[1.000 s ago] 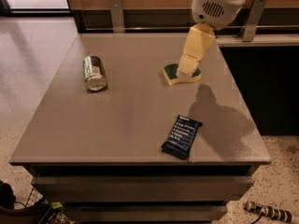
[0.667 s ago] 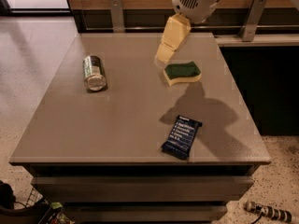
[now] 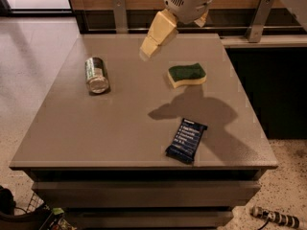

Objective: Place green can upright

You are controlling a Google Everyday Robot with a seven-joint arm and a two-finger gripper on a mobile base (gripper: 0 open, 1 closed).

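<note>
Table (image 3: 120,138): flat matte grey-brown top, squared edges, drawer-like fronts below. Floor (image 3: 288,166) is pale speckled stone. Wood panelling runs along the back, with two metal posts (image 3: 120,13) in front of it.

Green can (image 3: 96,74): small metal cylinder, dark green patterned body with white markings. It's on its side in the left-rear part of the table, with a shiny silver end facing front. Nothing is touching it.

Sponge (image 3: 187,74): wavy outline, green scrub top on a yellow body, lying flat right of centre, well apart from the can. Snack packet (image 3: 186,140): dark blue, glossy, flat, near the front edge.

Gripper (image 3: 175,36): white rounded housing, above the rear-centre of the table between can and sponge. One cream finger (image 3: 157,32) angles down-left. The other's tip peeks out on the right of the housing. They're spread, with nothing held. The arm's shadow falls on the tabletop below the sponge.
</note>
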